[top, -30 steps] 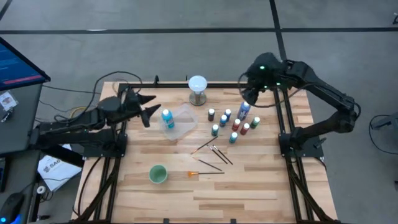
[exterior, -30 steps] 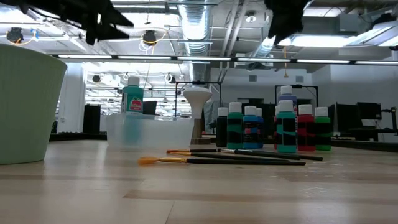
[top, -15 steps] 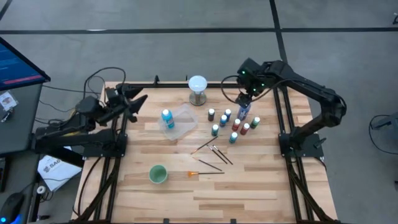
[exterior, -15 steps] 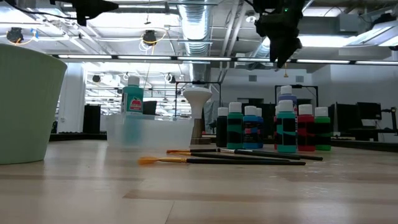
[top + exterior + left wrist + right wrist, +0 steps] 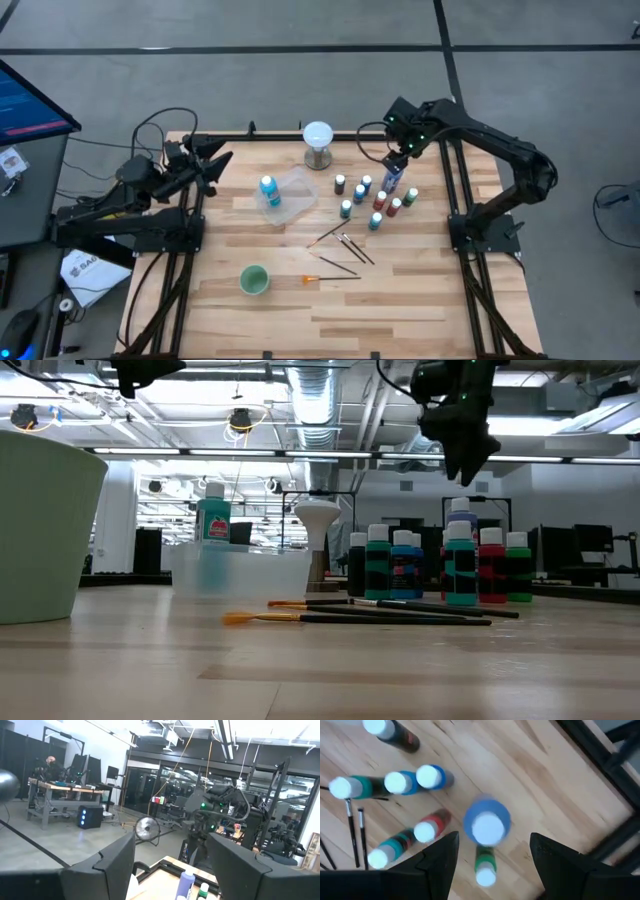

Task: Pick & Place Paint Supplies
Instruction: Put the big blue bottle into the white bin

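Right tool (image 5: 492, 851), jaws spread, above the tall blue bottle (image 5: 486, 823) near the desk's far right corner; descend centred, apparently without nudging neighbouring bottles (image 5: 371, 202); left tool (image 5: 212, 166) waits open.

Grey floor (image 5: 300, 60) around the wooden table (image 5: 420, 290), ceiling ducts (image 5: 315, 405) and strip lights overhead
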Tool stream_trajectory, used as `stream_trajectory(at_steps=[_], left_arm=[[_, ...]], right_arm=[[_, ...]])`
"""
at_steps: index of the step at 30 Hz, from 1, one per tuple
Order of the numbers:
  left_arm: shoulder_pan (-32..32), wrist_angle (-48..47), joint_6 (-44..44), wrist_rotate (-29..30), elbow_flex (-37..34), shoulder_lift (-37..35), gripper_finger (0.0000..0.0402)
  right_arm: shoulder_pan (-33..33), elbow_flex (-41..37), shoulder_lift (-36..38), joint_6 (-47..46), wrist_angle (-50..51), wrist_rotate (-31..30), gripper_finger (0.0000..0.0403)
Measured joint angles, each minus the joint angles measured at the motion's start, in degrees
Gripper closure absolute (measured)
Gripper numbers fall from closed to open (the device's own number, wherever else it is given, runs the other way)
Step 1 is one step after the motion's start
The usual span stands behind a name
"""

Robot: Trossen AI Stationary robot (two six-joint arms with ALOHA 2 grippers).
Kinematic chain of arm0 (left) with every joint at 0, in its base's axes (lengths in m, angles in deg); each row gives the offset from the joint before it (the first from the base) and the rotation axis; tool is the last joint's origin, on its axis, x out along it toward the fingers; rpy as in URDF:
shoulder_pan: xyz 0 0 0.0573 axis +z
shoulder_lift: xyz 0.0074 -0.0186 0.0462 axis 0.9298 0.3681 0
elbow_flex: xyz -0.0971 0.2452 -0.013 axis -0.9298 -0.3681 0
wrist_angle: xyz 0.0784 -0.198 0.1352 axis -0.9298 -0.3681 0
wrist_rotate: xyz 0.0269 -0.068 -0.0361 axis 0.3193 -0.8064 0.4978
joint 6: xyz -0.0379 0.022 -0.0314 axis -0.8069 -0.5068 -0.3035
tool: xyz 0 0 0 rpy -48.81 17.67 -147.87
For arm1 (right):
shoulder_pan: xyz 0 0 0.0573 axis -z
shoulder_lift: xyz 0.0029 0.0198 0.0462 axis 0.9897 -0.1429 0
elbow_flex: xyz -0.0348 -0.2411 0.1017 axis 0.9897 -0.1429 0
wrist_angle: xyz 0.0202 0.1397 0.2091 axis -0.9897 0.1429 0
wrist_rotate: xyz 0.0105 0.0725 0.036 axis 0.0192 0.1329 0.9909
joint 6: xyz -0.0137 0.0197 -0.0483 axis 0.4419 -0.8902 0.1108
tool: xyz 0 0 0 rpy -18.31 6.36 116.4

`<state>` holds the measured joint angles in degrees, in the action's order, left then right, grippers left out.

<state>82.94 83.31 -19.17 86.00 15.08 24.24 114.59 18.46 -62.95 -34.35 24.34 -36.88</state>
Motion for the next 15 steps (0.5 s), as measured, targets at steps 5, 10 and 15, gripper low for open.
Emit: stream_trajectory(at_steps=[5,10,15], left_arm=[[0.00,0.00,0.00,-0.01,0.00,0.00,0.0170],[0.00,0.00,0.00,0.30,0.00,0.00,0.0170],[0.00,0.00,0.00,1.10,0.00,0.00,0.0170]], right_arm=[[0.33,-2.62,0.00,0.00,-2.11,1.65,0.0162],[0.81,-5.98,0.00,0.50,-3.38,2.06,0.0162],[1.61,-8.09,0.00,1.37,-5.99,2.72,0.0163]])
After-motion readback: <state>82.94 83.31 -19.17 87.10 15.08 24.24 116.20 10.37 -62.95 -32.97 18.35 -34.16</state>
